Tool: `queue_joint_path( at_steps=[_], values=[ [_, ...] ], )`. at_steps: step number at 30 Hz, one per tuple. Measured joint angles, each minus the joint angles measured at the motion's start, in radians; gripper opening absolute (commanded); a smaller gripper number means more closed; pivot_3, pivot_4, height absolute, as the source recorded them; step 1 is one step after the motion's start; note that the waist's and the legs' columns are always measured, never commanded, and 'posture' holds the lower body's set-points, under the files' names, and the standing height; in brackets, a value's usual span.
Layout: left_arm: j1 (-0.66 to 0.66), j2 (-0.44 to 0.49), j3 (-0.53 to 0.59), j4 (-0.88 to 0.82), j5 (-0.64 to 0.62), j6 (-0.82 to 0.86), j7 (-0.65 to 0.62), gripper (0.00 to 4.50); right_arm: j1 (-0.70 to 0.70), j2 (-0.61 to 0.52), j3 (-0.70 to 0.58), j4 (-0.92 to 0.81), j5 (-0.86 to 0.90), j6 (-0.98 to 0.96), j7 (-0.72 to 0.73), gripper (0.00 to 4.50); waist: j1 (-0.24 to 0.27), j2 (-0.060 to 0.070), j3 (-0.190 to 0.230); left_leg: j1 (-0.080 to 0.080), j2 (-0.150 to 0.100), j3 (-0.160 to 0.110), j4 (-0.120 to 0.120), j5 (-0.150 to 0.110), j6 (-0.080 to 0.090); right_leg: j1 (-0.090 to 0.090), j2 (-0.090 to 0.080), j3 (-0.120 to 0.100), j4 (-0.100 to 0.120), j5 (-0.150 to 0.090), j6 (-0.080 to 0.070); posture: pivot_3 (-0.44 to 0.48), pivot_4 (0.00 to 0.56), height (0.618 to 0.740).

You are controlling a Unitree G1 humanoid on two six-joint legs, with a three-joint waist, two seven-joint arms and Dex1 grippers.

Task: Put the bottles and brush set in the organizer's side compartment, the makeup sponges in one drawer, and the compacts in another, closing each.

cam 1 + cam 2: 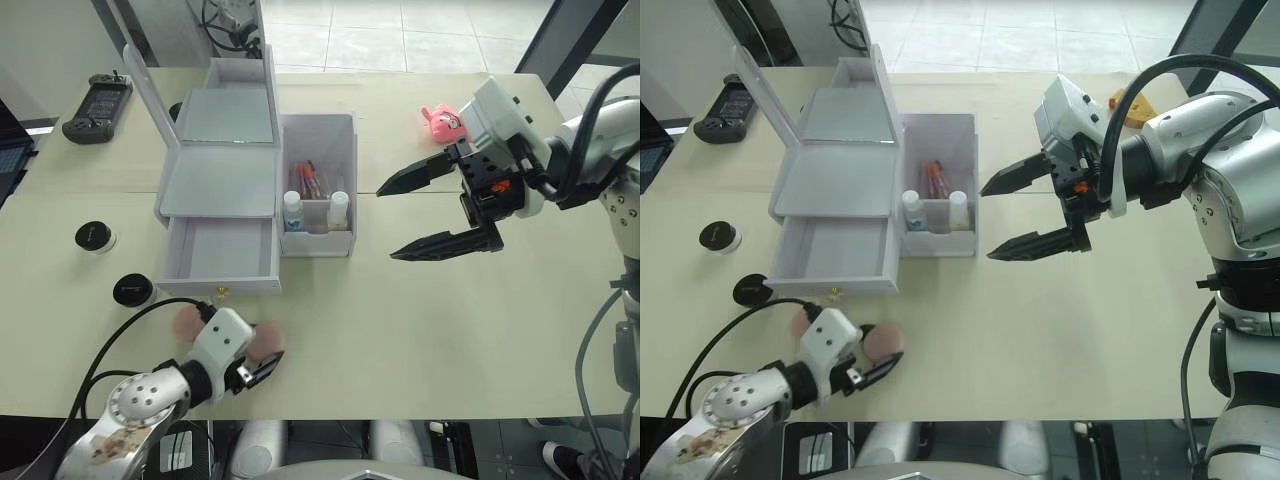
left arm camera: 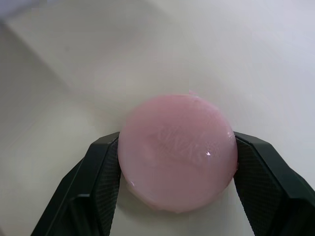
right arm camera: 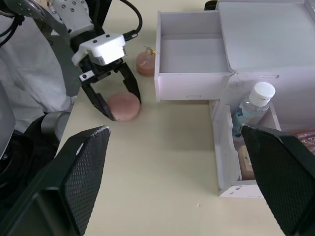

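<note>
Two black fingers of the left gripper [image 2: 177, 162] are pinching a soft, light pink sponge [image 2: 178, 152] by its rim at lower left, likely squashing easily, while the right gripper [image 1: 440, 210] is hanging wide open, empty

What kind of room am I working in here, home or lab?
Likely a lab or office: a plain cream table on a tiled floor, a handheld controller on the table and cables reflected in the organizer's mirror.
</note>
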Motion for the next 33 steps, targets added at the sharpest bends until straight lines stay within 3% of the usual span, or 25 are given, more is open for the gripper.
queue_joint_path(
  at_steps=[5,7,8,10,12,17,21,26,33],
  values=[
    [0.130,0.053,0.315,-0.078,-0.347,-0.088,-0.197,2.96,-0.010,0.045,0.013,0.025,-0.010,-0.026,0.001,4.50,0.010,0.000,0.000,0.000,0.001,0.000,0.001,0.000,0.000,0.001,0.000,-0.001,0.000,0.000,0.000,0.000,0.150,0.740],
    [0.106,0.160,0.570,-0.048,-0.654,-0.092,-0.189,2.96,-0.015,0.066,0.014,0.042,-0.017,-0.043,0.001,4.50,0.017,0.001,0.000,0.000,0.001,-0.002,0.001,0.000,0.000,0.001,0.000,-0.002,0.002,0.000,-0.001,0.000,0.150,0.740],
    [0.099,0.202,0.642,-0.036,-0.740,-0.086,-0.180,2.96,-0.021,0.072,0.016,0.045,-0.018,-0.044,0.002,4.50,0.018,0.001,0.001,0.000,0.000,-0.002,0.001,0.000,0.000,0.001,0.000,-0.001,0.001,0.000,-0.001,0.000,0.150,0.740],
    [0.061,0.302,0.752,0.001,-0.882,-0.056,-0.160,2.96,-0.030,0.077,0.016,0.053,-0.019,-0.046,0.002,4.50,0.016,0.001,0.001,0.001,0.000,-0.001,0.001,0.000,0.000,0.002,0.000,0.000,0.001,0.000,0.000,0.000,0.150,0.740],
    [-0.010,0.400,0.812,0.078,-0.946,-0.020,-0.115,2.96,-0.035,0.087,0.015,0.064,-0.021,-0.047,0.001,4.50,0.013,0.001,0.001,0.001,0.000,-0.001,0.001,0.000,0.000,0.002,0.000,-0.001,0.001,0.000,0.000,0.000,0.150,0.740],
    [-0.238,0.551,0.746,0.271,-0.949,0.018,0.057,2.96,-0.027,0.095,0.014,0.056,-0.022,-0.047,-0.008,4.50,-0.001,0.001,0.001,0.001,0.000,-0.001,-0.001,0.000,-0.001,0.001,0.001,0.000,0.004,0.000,0.000,0.000,0.150,0.740],
    [-0.374,0.607,0.550,0.312,-0.853,0.028,0.084,2.96,0.007,0.089,0.004,0.037,-0.019,-0.046,-0.026,4.50,-0.009,0.001,0.001,0.001,-0.001,-0.001,-0.003,0.002,-0.003,0.000,0.001,0.000,0.004,0.000,0.000,0.000,0.150,0.740],
    [-0.424,0.614,0.360,0.368,-0.713,0.062,0.097,2.96,0.021,0.088,-0.003,0.021,-0.018,-0.045,-0.053,4.50,-0.026,0.001,0.001,0.000,0.000,-0.001,-0.005,0.004,-0.008,-0.001,0.001,0.000,0.004,0.000,0.000,0.000,0.150,0.740],
    [-0.476,0.566,0.291,0.405,-0.627,0.118,0.098,2.96,0.037,0.070,-0.023,0.003,-0.016,-0.041,-0.071,4.50,-0.023,0.001,0.001,0.000,0.000,-0.001,-0.005,0.004,-0.007,-0.001,0.001,0.000,0.004,0.000,0.000,0.000,0.150,0.740]
  ],
)
